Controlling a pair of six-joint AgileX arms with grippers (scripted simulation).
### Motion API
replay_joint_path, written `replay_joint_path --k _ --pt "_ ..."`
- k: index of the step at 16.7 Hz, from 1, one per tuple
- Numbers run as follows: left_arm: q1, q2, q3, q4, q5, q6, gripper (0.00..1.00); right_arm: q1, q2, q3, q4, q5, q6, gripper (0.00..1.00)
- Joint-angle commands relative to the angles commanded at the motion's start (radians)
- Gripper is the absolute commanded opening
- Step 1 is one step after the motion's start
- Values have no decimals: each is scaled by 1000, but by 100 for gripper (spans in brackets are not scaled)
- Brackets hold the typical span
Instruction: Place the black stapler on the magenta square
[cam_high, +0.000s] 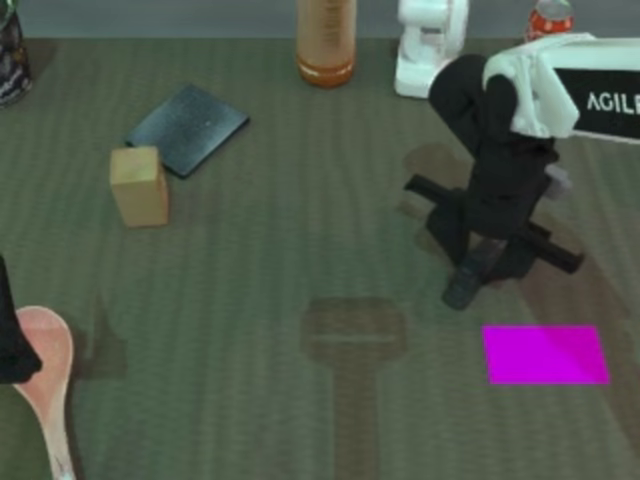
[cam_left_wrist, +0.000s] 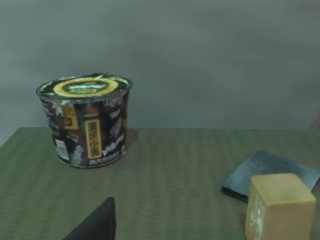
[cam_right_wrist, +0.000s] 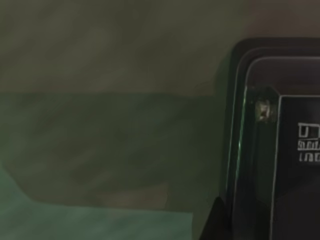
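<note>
Right claw (cam_high: 480, 255) grips the stapler (cam_high: 468, 280) at ten o'clock off the square (cam_high: 545, 354) — carry and set-down remain; left arm parked, its claw unreadable.

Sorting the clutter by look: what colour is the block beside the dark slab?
Tan, the block beside the dark slab; clearest in the top view.

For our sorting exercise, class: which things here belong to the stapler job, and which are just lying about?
Job: black stapler, magenta square, right gripper over the stapler.
Lying about: tan block, slate slab, noodle cup, orange bottle, pink spoon; left arm parked at the table's left.
</note>
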Motion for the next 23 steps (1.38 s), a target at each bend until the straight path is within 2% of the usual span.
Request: replay_joint_path --k 3,10,17,20,23 --pt "0 0 0 0 0 0 100 1 -8 37 -41 -1 2 0" --pt "0 0 0 0 0 0 100 7 -79 249 -336 -1 -3 0" --pt "0 0 0 0 0 0 100 3 -87 260 -352 -4 -12 0" --pt "0 0 0 0 0 0 100 2 -104 240 -367 -25 -105 0" --pt "0 0 0 0 0 0 100 -3 -141 196 -386 -61 -291 0"
